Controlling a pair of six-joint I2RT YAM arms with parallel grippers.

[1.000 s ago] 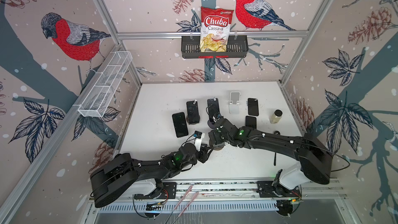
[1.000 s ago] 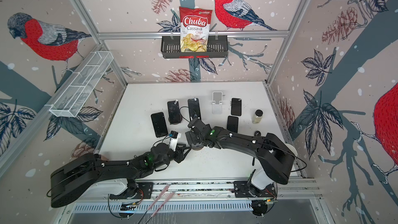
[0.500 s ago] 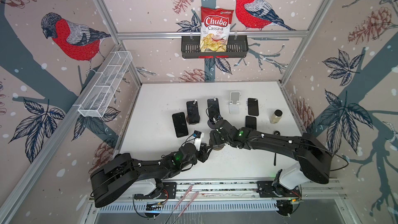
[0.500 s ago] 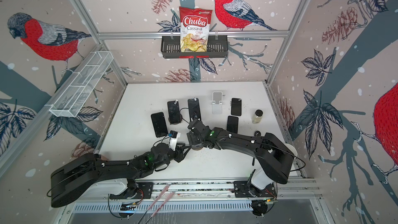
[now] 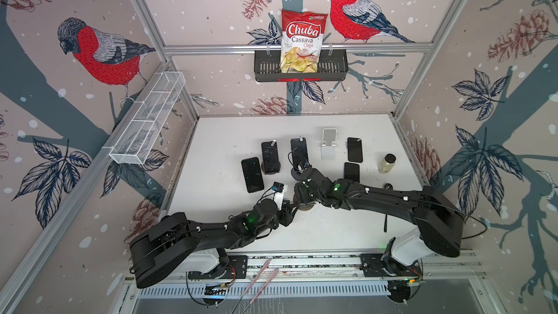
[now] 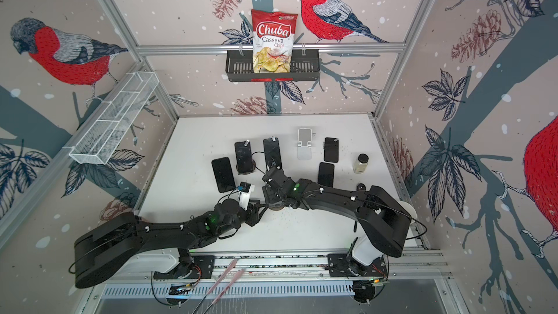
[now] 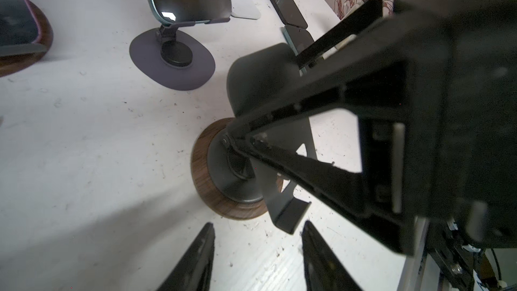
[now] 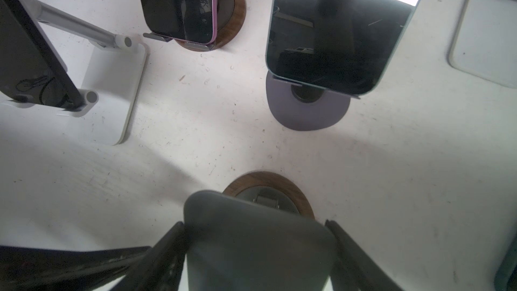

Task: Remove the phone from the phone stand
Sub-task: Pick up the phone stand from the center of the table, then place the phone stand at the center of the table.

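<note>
- The right gripper (image 8: 254, 223) is still wide and closing on a dark grey panel (image 8: 251, 250), with one finger beside each long edge. The panel is matte and round-cornered; I cannot tell whether it is a phone's back or the stand's own rest.
- The panel tops a phone stand (image 7: 207, 183) with a round walnut base and a bent metal lip (image 7: 288, 215). It stands mid-table, toward the arm-side edge.
- The left gripper (image 7: 258, 250) points at that lip, its fingers moderately parted with nothing between them.
- Five glossy dark phones sit further back:
  - a pink-edged phone (image 8: 179, 1) on a second walnut stand (image 8: 235, 9)
  - a teal-edged phone (image 8: 335, 37) on a purple-grey oval stand (image 8: 307, 113)
  - a third phone (image 8: 25, 37) on a white stand (image 8: 112, 88)
  - a fourth phone (image 5: 354, 150) and a fifth phone (image 5: 351, 172) toward the right edge
- A second white stand (image 5: 328, 143) stands near the back edge of the white table (image 5: 226, 134).
</note>
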